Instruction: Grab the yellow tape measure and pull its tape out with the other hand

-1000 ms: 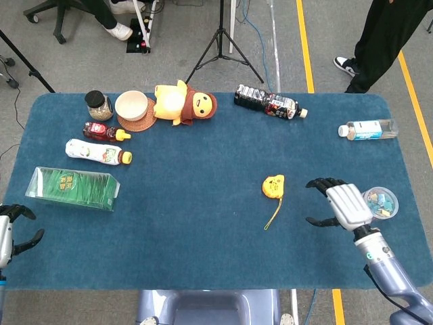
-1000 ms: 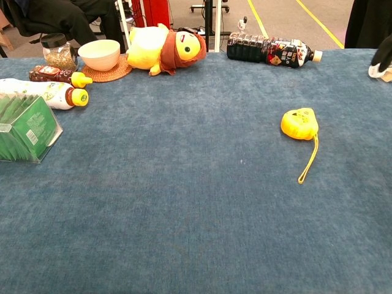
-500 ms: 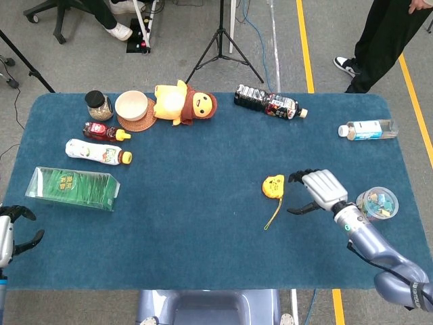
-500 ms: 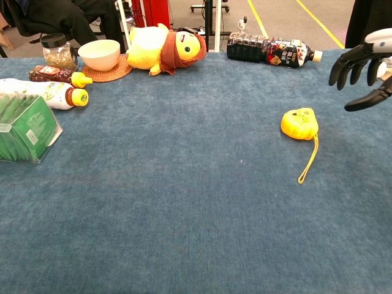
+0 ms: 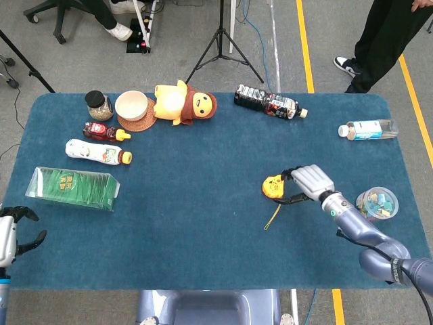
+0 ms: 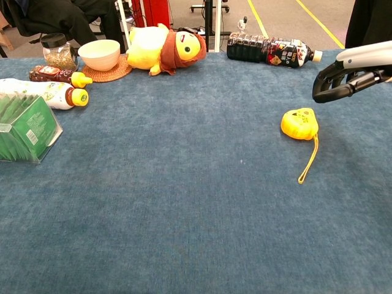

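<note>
Yellow tape measure (image 5: 273,185) lies on blue table cloth (image 5: 203,223), right hand (image 5: 310,181) seemingly above, fingers spread, empty.

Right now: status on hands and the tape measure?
Right hand open, fingers above the yellow tape measure, no grip. Left hand open at table edge. Tape not pulled; path unobstructed.

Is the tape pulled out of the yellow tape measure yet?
No. The yellow tape measure shows no blade out; only its yellow wrist cord trails on the cloth.
</note>
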Motion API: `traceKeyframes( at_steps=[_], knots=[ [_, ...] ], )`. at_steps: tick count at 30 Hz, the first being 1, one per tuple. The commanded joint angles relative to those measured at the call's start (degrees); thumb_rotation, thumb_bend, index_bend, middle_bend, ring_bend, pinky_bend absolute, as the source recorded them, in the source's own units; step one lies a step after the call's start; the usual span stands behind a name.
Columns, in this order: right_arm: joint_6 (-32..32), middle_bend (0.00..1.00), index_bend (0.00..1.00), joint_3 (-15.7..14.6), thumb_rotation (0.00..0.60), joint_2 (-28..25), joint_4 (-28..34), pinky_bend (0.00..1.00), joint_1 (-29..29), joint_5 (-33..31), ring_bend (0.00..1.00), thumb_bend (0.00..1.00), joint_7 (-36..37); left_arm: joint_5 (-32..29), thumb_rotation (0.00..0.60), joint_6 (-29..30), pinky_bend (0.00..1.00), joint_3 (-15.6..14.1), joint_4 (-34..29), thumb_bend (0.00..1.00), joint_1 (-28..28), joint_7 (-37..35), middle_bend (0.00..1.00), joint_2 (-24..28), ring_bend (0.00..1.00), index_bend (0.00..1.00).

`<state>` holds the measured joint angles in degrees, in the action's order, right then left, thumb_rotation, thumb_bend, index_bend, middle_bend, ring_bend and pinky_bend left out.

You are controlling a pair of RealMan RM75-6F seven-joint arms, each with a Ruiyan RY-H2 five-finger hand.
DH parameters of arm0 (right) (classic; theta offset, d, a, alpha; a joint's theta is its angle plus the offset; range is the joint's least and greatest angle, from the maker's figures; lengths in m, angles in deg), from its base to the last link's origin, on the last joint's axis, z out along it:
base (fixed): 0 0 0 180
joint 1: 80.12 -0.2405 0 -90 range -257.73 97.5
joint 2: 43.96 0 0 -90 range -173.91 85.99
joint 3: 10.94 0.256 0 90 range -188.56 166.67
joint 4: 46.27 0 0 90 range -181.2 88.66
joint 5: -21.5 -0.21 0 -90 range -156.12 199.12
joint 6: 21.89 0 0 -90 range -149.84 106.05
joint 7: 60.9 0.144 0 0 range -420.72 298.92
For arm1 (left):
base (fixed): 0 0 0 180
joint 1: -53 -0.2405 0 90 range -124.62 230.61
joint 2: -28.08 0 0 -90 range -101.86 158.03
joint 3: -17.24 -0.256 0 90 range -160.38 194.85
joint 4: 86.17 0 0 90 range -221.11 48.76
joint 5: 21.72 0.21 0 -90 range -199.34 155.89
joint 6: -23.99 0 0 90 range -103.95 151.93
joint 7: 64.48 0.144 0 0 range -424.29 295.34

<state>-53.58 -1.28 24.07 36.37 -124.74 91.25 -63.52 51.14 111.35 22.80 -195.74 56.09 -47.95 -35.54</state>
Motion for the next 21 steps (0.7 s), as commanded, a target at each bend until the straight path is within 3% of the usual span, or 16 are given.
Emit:
traceKeyframes(
  at_steps=[1, 13, 21],
  knots=[
    [1.5, 0.31, 0.28, -0.6, 0.090, 1.4, -2.4, 0.32, -1.4, -1.8, 0.29, 0.19, -1.0, -0.1, 0.600, 0.2, 0.34, 0.0, 0.2, 0.20, -0.2, -0.3, 0.46, 0.1, 0.33, 0.50],
    [2.5, 0.31, 0.28, -2.5, 0.087, 4.3, -7.4, 0.31, -3.1, -5.2, 0.29, 0.19, -3.0, -0.5, 0.600, 0.0, 0.34, -0.1, 0.7, 0.20, -0.2, -0.3, 0.46, -0.1, 0.33, 0.50],
    [2.9, 0.31, 0.28, -3.9, 0.054, 5.7, -10.8, 0.31, -3.9, -7.4, 0.29, 0.19, -4.6, -0.7, 0.600, -0.2, 0.34, -0.3, 1.0, 0.20, -0.4, -0.7, 0.46, -0.2, 0.33, 0.50]
  ],
)
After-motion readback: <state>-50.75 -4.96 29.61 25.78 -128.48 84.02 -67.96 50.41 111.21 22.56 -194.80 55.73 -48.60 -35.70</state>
